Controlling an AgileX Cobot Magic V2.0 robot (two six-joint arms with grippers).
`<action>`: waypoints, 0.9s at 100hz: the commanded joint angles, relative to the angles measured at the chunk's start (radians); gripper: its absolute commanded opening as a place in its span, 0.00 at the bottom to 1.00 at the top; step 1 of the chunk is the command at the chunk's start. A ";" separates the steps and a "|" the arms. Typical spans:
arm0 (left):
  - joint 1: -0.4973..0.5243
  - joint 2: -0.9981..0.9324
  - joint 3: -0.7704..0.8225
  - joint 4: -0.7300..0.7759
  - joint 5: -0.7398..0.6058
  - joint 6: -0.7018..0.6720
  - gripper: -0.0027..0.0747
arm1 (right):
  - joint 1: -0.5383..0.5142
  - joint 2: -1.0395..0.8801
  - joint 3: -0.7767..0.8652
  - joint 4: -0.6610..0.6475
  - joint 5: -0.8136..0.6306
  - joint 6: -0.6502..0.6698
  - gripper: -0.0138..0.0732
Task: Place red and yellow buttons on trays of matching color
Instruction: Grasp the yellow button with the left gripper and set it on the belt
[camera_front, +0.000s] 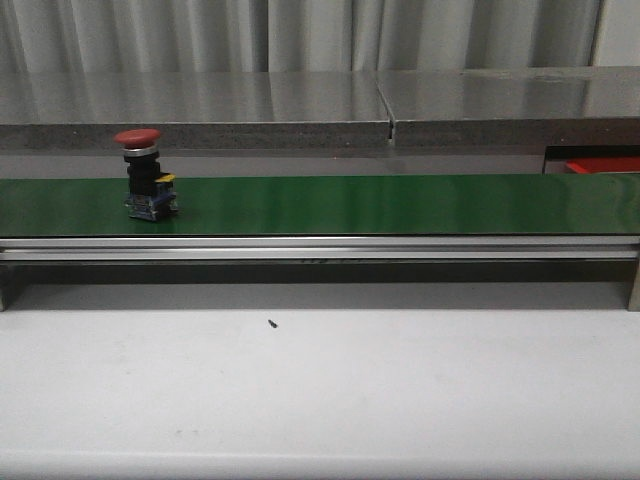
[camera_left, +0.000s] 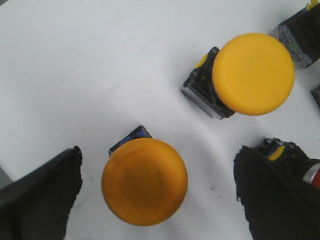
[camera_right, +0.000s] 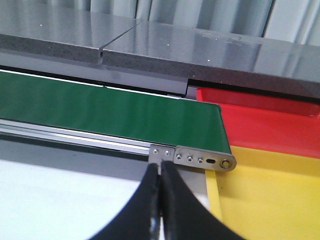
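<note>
**Left gripper open over yellow buttons; right gripper closed**

The left gripper stands wide, straddling a yellow button on the white desk; a second yellow button lies near. The right gripper has its fingers pressed together, empty, near the red tray and yellow tray. A red button stands upright on the green conveyor belt toward the desk's far left.
</note>
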 joint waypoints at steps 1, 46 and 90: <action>-0.006 -0.045 -0.030 -0.006 -0.037 0.002 0.72 | -0.001 -0.018 0.001 -0.008 -0.078 -0.003 0.08; -0.006 -0.075 -0.030 -0.015 -0.017 0.002 0.11 | -0.001 -0.018 0.001 -0.008 -0.078 -0.003 0.08; -0.104 -0.284 -0.081 -0.157 0.033 0.112 0.05 | -0.001 -0.018 0.001 -0.008 -0.078 -0.003 0.08</action>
